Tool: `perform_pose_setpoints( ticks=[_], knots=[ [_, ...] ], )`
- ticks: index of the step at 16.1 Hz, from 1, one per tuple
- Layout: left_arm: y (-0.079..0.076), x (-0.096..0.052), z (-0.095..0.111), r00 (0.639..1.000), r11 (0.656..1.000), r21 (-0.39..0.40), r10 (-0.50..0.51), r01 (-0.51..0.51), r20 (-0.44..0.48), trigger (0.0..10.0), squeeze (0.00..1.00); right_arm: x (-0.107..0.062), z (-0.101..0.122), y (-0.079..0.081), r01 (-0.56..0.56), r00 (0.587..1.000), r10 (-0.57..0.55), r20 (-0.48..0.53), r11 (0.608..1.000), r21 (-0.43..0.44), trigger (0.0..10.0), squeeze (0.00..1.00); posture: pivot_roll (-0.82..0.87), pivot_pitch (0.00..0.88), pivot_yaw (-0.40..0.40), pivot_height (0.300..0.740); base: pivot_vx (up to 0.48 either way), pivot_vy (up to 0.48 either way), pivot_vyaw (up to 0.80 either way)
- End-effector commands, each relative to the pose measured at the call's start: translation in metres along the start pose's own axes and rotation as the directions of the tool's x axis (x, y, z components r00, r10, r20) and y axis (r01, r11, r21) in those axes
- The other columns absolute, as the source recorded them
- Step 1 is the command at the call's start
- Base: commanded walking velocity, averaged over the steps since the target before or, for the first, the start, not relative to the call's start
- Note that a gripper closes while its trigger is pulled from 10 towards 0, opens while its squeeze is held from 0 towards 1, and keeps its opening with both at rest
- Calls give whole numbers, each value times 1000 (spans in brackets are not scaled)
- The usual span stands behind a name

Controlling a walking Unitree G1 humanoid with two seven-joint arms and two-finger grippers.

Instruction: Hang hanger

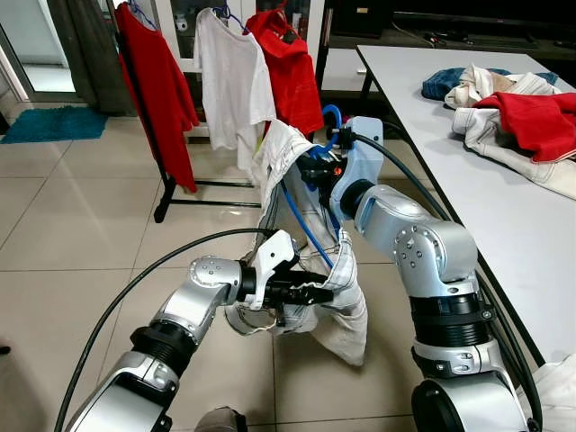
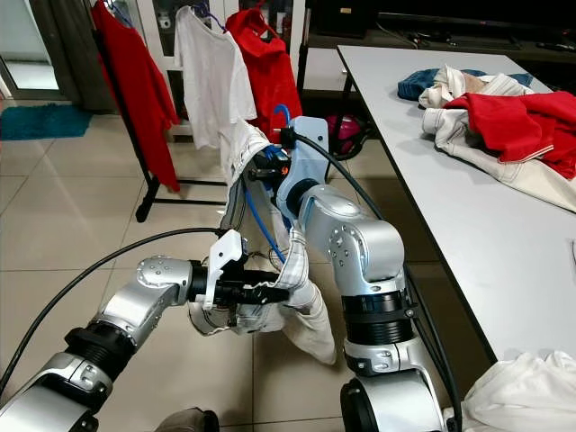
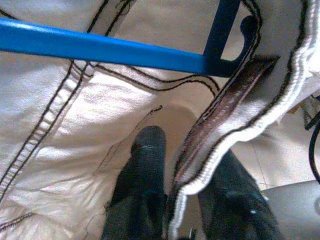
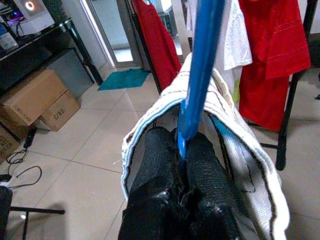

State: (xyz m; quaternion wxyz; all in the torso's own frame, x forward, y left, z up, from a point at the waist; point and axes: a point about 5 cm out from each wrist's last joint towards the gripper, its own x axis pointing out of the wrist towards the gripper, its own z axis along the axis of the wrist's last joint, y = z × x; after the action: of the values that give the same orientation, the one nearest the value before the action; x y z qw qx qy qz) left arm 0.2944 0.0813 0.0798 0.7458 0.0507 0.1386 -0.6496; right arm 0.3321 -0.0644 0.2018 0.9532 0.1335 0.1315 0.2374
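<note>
Tiled floor (image 1: 81,207), clothes rack (image 1: 166,193) far left, white table (image 1: 504,216) on the right.

Head views: the right gripper (image 1: 315,171) holds up a blue hanger (image 1: 301,225) inside a cream garment (image 1: 346,306) in front of the rack; the left gripper (image 1: 310,292) pinches the garment's waistband edge. Left wrist view: black fingers (image 3: 145,165) clamp a ribbed waistband, the hanger's bar crossing beyond. Right wrist view: fingers (image 4: 157,165) are closed on the hanger's blue stem, cloth draped around them, red shirts (image 4: 270,45) hanging beyond.

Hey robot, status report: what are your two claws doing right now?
Right tool shut on blue hanger. Left tool pinching cream garment's waistband. Rack ahead, not reached.
</note>
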Motion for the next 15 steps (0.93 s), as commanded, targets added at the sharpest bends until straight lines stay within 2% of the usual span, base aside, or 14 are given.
perform_pose_setpoints(
  ticks=[1, 6, 8, 11, 13, 15],
  knots=[
    [2, 0, 4, 1000, 1000, 10, 0, 0, 18, 0, 0, -3, 20, 5, -26, 996, 27, 84, 1000, -14, 0, 0, -149, 0, -19, 740, 0, 0, 0],
    [1, -2, 4, 999, 1000, -7, -7, 7, 38, 0, 0, -2, 19, 4, -26, 997, 27, 78, 999, -19, 0, 0, -146, 0, -24, 740, 0, 0, 0],
    [-1, -5, 5, 999, 1000, 12, -22, 22, 30, 0, 0, -2, 19, 3, -16, 997, 19, 77, 999, -36, 0, 0, -148, 0, -23, 740, 0, 0, 0],
    [-9, -19, 17, 998, 996, 67, -56, 54, 23, 0, 0, -1, 12, -8, 31, 997, -24, 68, 994, -104, 0, 0, -153, 0, -12, 740, 0, 0, 0],
    [-15, -36, 34, 997, 993, 105, -58, 53, 44, 0, 0, 2, -2, -25, 86, 996, -81, 32, 977, -195, 0, 0, -146, 0, -15, 740, 0, 0, 0],
    [-19, -50, 45, 998, 991, 133, -39, 32, 49, 0, 0, 3, -16, -35, 89, 995, -95, -10, 967, -239, 0, 0, -133, 0, -21, 740, 0, 0, 0]
  ],
)
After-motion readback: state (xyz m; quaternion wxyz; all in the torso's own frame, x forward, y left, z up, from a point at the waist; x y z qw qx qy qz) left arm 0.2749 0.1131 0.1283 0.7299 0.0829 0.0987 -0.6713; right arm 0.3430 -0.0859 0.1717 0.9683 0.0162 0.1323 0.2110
